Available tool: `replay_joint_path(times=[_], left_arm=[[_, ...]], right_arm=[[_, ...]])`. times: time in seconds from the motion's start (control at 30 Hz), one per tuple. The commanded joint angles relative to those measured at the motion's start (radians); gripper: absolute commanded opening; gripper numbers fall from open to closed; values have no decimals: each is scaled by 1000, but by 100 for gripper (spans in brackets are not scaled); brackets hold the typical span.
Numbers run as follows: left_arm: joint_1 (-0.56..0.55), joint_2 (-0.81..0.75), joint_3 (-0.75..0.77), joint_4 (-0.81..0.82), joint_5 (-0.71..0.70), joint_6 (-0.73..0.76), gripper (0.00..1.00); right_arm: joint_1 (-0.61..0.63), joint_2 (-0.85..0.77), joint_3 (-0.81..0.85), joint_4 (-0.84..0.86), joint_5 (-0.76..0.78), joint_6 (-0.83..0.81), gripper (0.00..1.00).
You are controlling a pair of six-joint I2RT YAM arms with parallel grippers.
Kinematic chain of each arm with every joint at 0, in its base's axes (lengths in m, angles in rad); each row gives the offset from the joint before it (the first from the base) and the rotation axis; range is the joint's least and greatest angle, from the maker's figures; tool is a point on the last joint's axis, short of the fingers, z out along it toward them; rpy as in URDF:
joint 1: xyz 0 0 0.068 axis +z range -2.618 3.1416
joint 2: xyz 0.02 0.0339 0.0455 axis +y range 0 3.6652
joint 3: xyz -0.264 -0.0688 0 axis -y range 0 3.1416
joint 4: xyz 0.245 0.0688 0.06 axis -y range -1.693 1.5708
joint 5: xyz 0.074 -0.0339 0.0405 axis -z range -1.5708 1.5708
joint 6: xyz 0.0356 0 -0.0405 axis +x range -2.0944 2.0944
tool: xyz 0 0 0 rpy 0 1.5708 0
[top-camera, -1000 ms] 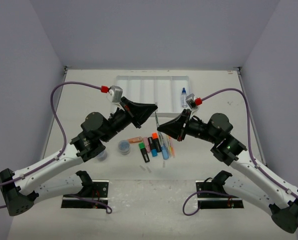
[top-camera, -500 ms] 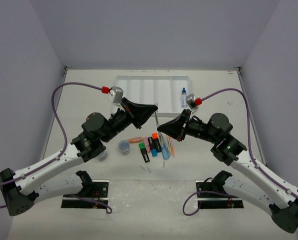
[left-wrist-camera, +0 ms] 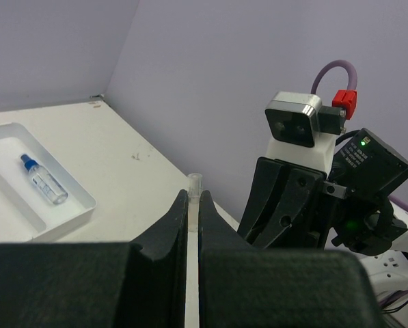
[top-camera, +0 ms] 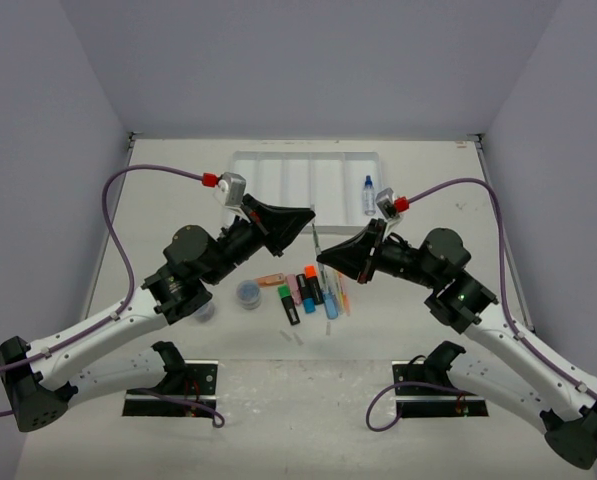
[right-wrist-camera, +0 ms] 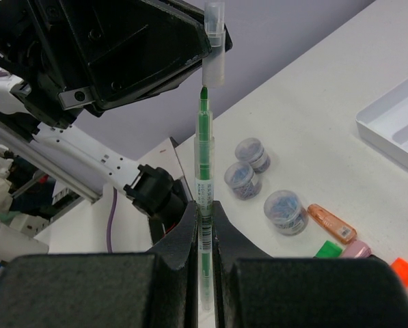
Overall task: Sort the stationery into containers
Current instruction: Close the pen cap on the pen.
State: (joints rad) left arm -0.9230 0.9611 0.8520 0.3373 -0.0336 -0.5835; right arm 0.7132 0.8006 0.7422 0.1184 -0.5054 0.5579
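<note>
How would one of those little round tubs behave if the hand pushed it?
It would probably slide, not tip: each tub stands upright and looks squat. Likely light, being small clear plastic. Its smooth round wall might slip when gripped.

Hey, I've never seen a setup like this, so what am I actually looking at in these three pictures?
These are two robot arms bolted to a table, each ending in a two-finger gripper. The wide picture comes from a camera above and behind them; the other two come from a small camera on each wrist. On the table lie a white tray with long compartments, a small bottle in its right end compartment, a cluster of highlighters and three round tubs. The right gripper is shut on a green pen; the left gripper is shut on a clear cap, the pen's tip right at its opening.
</note>
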Motion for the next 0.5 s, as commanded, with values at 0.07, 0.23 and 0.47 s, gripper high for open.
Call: replay_joint_path(times=[0.07, 0.23, 0.47], left_arm=[[4, 5, -13, 56, 2, 4, 0], [4, 11, -36, 88, 24, -21, 0], [4, 14, -40, 101, 54, -43, 0]], right_arm=[[5, -11, 35, 11, 48, 9, 0], [5, -3, 56, 17, 75, 14, 0], [5, 17, 80, 25, 95, 15, 0]])
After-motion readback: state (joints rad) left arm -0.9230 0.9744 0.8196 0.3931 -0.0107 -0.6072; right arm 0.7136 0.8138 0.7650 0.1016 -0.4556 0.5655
